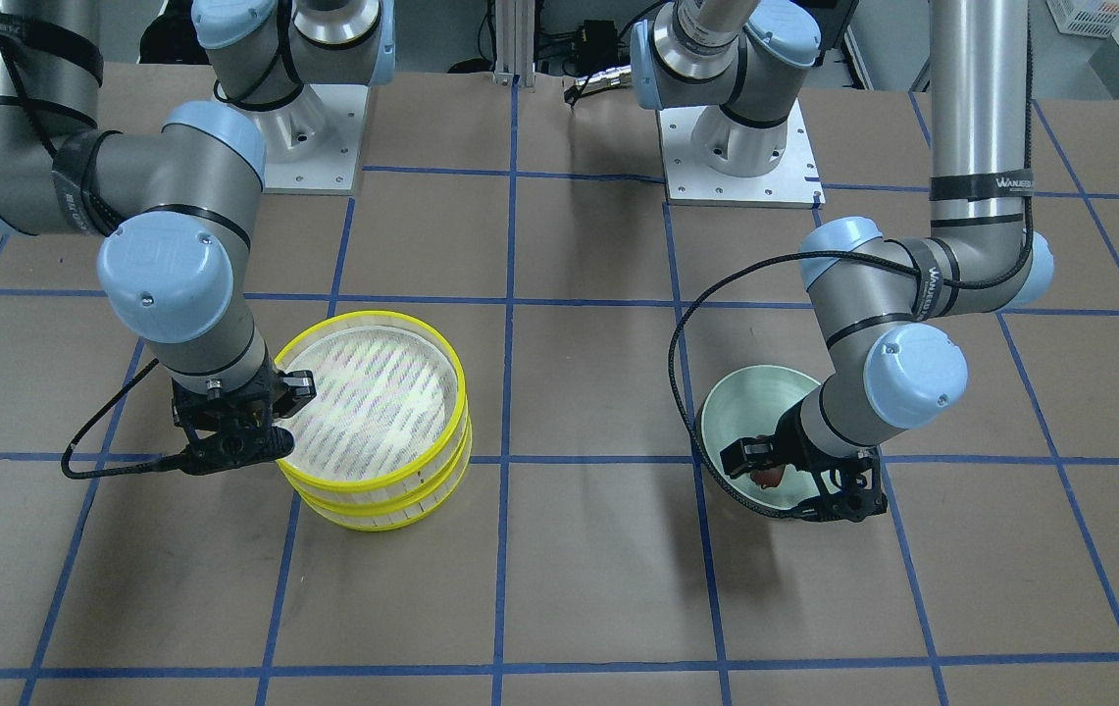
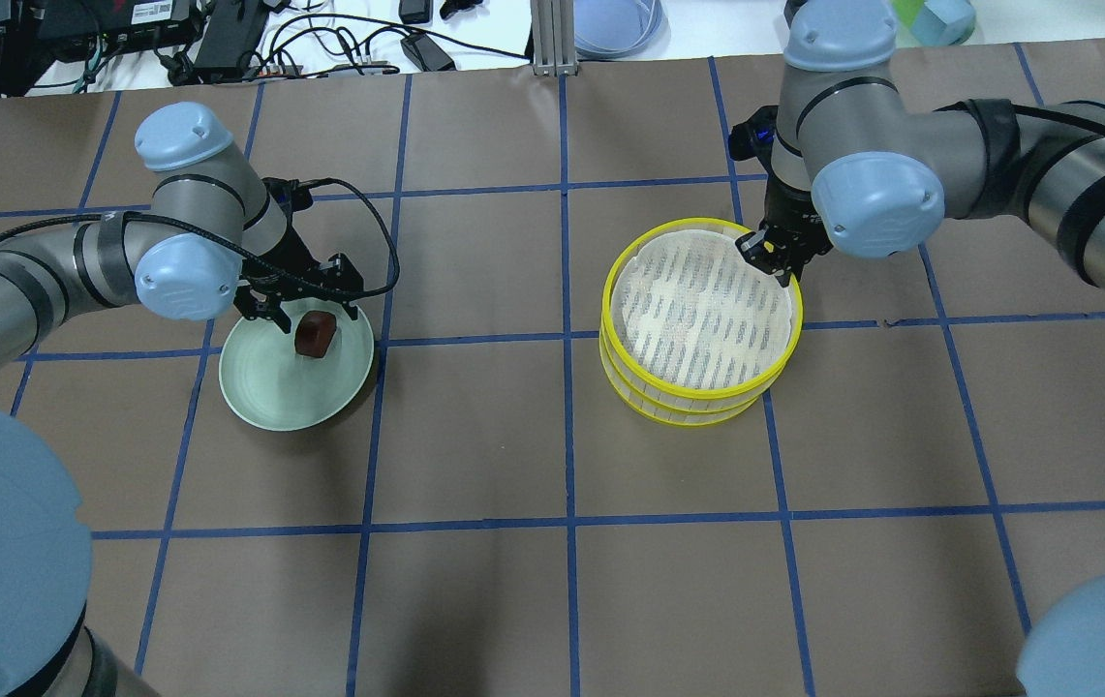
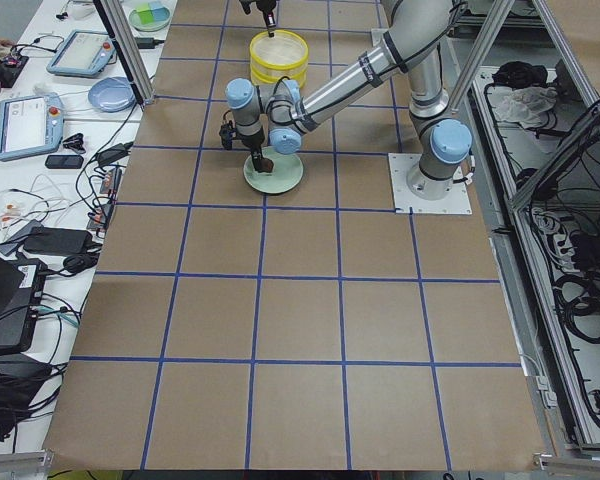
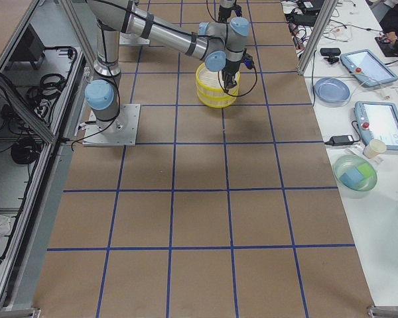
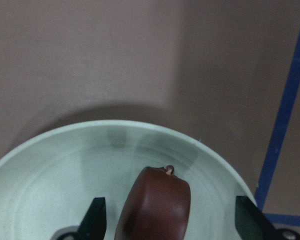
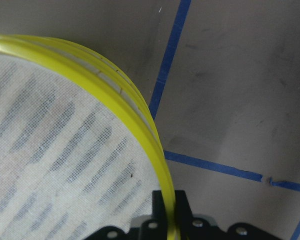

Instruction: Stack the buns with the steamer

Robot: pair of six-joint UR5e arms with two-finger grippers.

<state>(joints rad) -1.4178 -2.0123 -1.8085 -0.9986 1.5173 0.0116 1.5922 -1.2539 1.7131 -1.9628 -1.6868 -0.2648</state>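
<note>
The dark reddish-brown bun (image 2: 312, 334) lies on the pale green plate (image 2: 261, 387). My left gripper (image 2: 305, 310) is low over the plate and open. In the left wrist view its fingers (image 5: 96, 217) stand on either side of the bun (image 5: 155, 205) with gaps. The two steamer tiers are stacked, the upper tier (image 2: 697, 310) slightly offset on the lower tier (image 2: 688, 411). The upper tier's floor is bare. My right gripper (image 2: 767, 254) is shut on the upper tier's yellow rim (image 6: 125, 95) at its far right side. The cream-white bun is hidden.
The brown table top has a grid of blue tape lines (image 2: 567, 339). The plate (image 1: 745, 402) and the steamer stack (image 1: 373, 392) stand about two tiles apart. Cables and devices lie beyond the far edge (image 2: 320, 39).
</note>
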